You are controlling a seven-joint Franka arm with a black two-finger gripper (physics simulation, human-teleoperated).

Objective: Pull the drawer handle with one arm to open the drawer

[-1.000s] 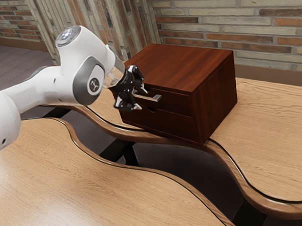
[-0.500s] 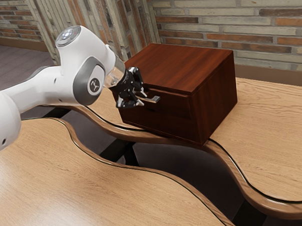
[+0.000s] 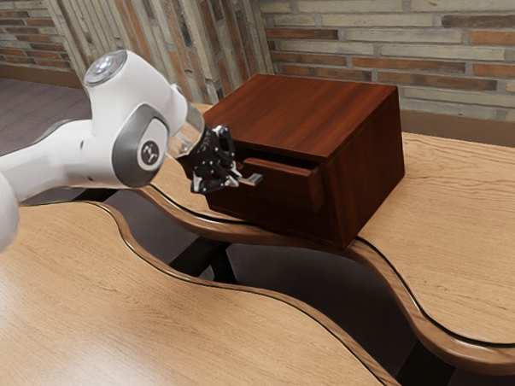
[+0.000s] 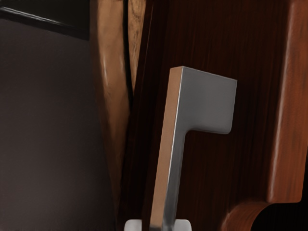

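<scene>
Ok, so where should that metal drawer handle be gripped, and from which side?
Grip the handle on its long straight bar, coming in square to the drawer front from the side facing the arm. The bar stands off the wood on a short post and appears to leave a gap behind, so the fingers can close across its thin faces.

We see two light wooden desks with wavy, dark-trimmed edges, and a dark gap runs between them. The far desk [image 3: 464,235] carries a dark reddish-brown wooden cabinet [image 3: 322,113]. The cabinet stands upright and flat on the top, close to the wavy front edge, toward that desk's end at the exterior view's left. Its lower front corner comes almost to the edge. The near desk [image 3: 118,319] lies in the foreground. In the wrist view, the far desk's rounded edge [image 4: 108,120] runs just beside the cabinet's front.
</scene>
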